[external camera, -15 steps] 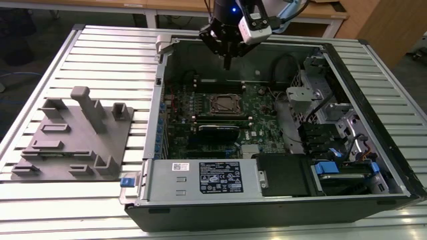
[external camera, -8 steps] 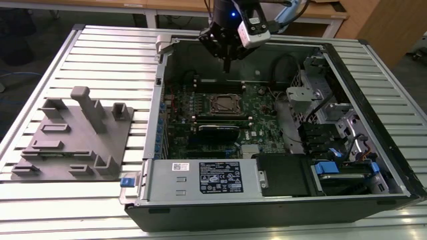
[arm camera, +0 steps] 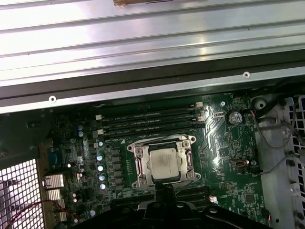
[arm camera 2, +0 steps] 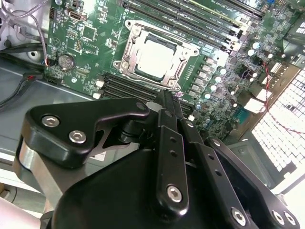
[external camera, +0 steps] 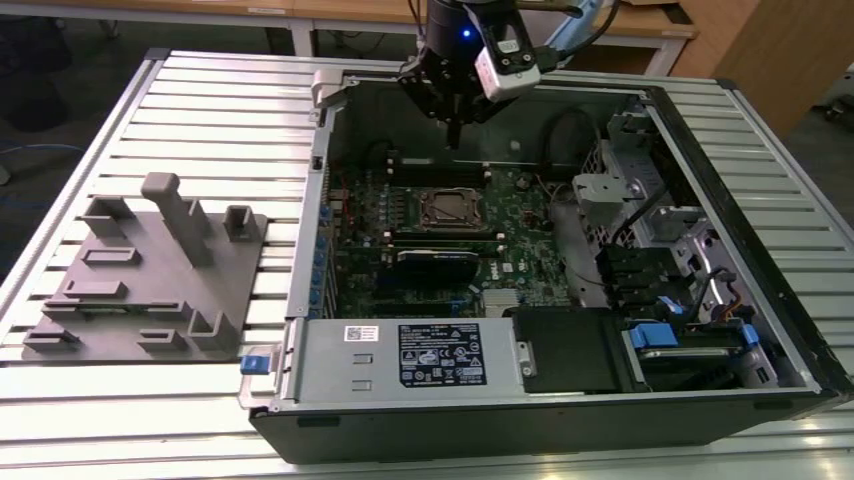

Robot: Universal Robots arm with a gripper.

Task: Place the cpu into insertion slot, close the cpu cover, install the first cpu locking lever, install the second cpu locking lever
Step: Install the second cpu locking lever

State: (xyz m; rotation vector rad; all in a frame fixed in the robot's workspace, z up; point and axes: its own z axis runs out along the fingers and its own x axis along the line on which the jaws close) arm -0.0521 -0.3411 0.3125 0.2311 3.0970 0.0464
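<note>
The cpu (arm camera: 164, 162) (arm camera 2: 155, 59) lies flat in the insertion slot (external camera: 445, 208) on the green board, its silvery top facing up. The cpu cover (arm camera: 139, 164) (arm camera 2: 185, 46) lies down around it as a metal frame, the chip showing through its window. My gripper (external camera: 454, 135) hangs above the board near the back wall of the open case, apart from the socket. Its black fingers (arm camera 2: 167, 107) come together to a tip with nothing between them, and the tip (arm camera: 164, 191) points just short of the socket.
A grey fixture plate (external camera: 147, 270) with upright posts lies on the slatted table at the exterior view's left. Inside the case are long memory slots (arm camera: 147, 121), a black card (external camera: 438, 262), a power supply (external camera: 400, 355) and drive bays with cables (external camera: 667, 260).
</note>
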